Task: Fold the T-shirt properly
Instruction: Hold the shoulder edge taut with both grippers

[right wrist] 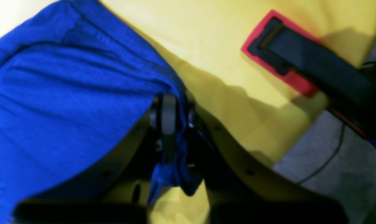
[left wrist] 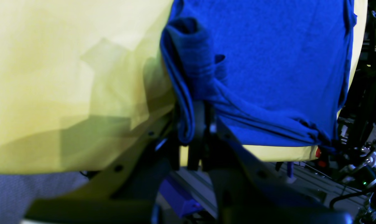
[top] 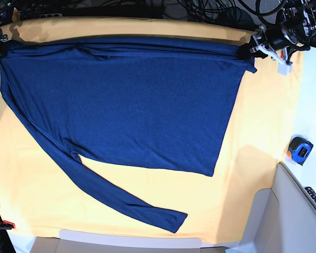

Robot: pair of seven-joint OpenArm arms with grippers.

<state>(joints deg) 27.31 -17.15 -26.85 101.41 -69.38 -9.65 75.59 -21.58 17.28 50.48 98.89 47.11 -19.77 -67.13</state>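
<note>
The shirt (top: 131,105) lies spread on the yellow cloth (top: 258,132), its long axis running left–right along the far edge in the base view. One sleeve (top: 121,197) trails diagonally toward the near edge. The left gripper (left wrist: 200,124) is clenched on one far corner of the fabric; the right gripper (right wrist: 172,124) is clenched on the opposite corner. A tape measure (top: 300,150) sits near the cloth's right edge, well apart from the shirt.
</note>
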